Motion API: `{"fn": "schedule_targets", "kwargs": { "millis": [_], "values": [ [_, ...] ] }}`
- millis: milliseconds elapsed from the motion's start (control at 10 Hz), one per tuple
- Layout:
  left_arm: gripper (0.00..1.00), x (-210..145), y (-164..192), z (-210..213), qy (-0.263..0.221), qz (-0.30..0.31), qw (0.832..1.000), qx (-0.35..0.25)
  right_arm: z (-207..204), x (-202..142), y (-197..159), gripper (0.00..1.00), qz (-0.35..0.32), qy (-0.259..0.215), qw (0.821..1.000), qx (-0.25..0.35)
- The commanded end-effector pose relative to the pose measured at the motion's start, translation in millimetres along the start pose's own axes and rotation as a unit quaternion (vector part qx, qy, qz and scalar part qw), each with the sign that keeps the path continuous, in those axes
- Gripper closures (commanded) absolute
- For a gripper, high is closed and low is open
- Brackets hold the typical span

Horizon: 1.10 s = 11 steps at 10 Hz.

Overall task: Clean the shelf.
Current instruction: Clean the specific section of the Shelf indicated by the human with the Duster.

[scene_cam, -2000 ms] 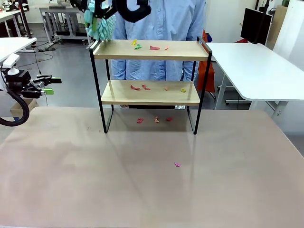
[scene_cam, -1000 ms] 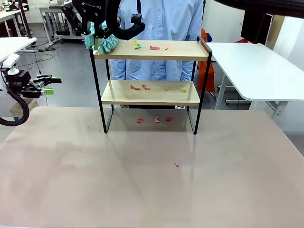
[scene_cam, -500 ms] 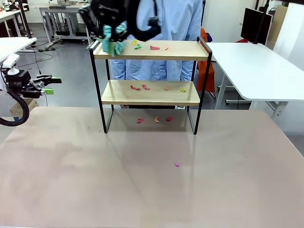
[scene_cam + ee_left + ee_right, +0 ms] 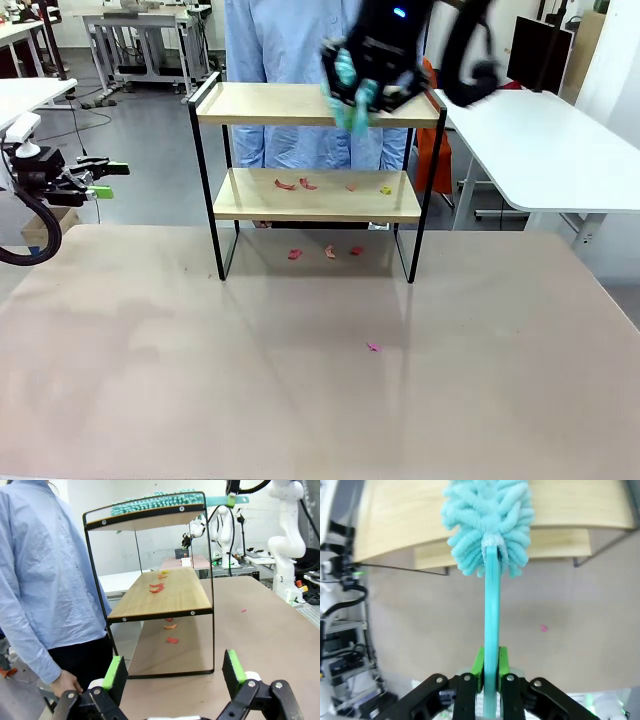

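The shelf [image 4: 270, 103] stands at the far middle of the tan table, two wood boards in a black frame. My right gripper [image 4: 362, 85] hovers over the right part of the top board, shut on the handle of a teal duster [image 4: 356, 112]. In the right wrist view the green pads clamp the duster's handle [image 4: 490, 630], and its fluffy head [image 4: 490, 525] lies against the top board [image 4: 400, 525]. Several paper scraps [image 4: 300, 184] lie on the lower board. My left gripper [image 4: 103, 180] stays open beyond the table's left edge; from its wrist view [image 4: 175, 672] the shelf [image 4: 165, 597] shows end-on.
A person [image 4: 290, 40] stands right behind the shelf, hand low [image 4: 67, 682]. Three scraps [image 4: 330, 252] lie on the table under the shelf, one pink scrap [image 4: 373, 347] nearer. A white table [image 4: 540, 140] stands to the right. The near tabletop [image 4: 300, 400] is free room.
My right gripper swept the duster along the top board from its left end to its right part. The scraps that lay on the top board are gone. The left arm stayed still.
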State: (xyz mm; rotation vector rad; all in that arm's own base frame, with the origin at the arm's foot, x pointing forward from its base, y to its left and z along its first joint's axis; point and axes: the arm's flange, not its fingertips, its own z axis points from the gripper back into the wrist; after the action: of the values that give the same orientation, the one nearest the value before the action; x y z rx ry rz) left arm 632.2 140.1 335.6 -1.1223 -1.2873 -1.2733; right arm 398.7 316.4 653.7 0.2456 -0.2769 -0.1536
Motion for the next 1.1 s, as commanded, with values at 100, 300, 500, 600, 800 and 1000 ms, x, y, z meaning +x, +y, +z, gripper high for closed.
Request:
{"fn": "schedule_targets", "kwargs": {
  "millis": [100, 300, 500, 600, 800, 1000],
  "values": [
    [0.0, 2, -1, 0, 0.004, -0.002, 1.0, -0.002, 2, -18, -81, 0.87, -0.015, -0.03, 0.999, -0.004],
    [0.0, 2, -1, 0, 0.004, -0.002, 1.0, -0.002, 25, -24, -113, 0.87, -0.032, -0.069, 0.997, 0.001],
    [0.0, 2, -1, 0, 0.004, -0.002, 1.0, -0.002, 20, -15, -97, 0.87, -0.034, -0.051, 0.998, -0.021],
    [0.0, 2, -1, 0, 0.004, -0.002, 1.0, -0.002, 20, -15, -97, 0.87, -0.034, -0.051, 0.998, -0.021],
    [0.0, 2, -1, 0, 0.004, -0.002, 1.0, -0.002, 20, -15, -97, 0.87, -0.034, -0.051, 0.998, -0.021],
    [0.0, 2, -1, 0, 0.004, -0.002, 1.0, -0.002, 14, -22, -95, 0.87, -0.026, -0.057, 0.998, -0.021]
  ]
}}
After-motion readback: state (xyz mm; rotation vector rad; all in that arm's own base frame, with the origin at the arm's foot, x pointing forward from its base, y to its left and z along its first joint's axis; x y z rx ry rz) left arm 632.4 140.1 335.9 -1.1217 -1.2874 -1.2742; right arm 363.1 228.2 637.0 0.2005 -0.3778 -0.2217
